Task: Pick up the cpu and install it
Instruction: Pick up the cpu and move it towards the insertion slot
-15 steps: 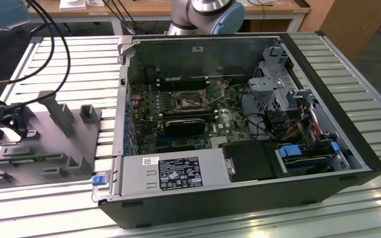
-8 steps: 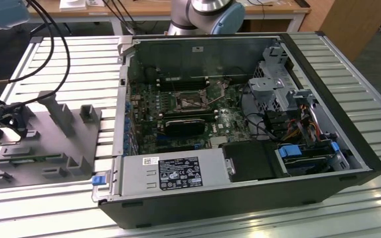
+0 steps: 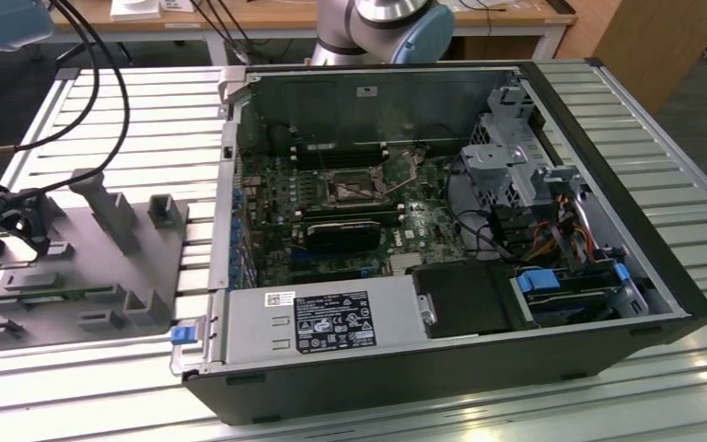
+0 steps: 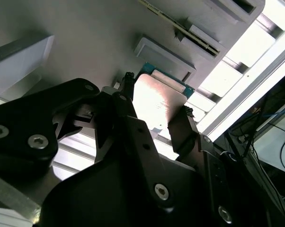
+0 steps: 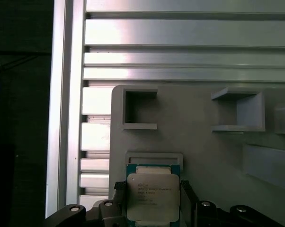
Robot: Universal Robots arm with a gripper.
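Slatted metal table (image 3: pixel 121 110): grey tray (image 3: pixel 114 267) on the exterior view's left, open computer case (image 3: pixel 452 230) just beside it.
Gripper (image 5: pixel 153 188) is down at the tray's outer edge, well apart from the case. In both wrist views the jaws are narrow, one black finger (image 5: pixel 120 191) against each side of the cpu (image 5: pixel 153 201). The cpu is held, silver top up, in front of a tray pocket. The motherboard socket (image 3: pixel 356 189) sits unoccupied in the case.
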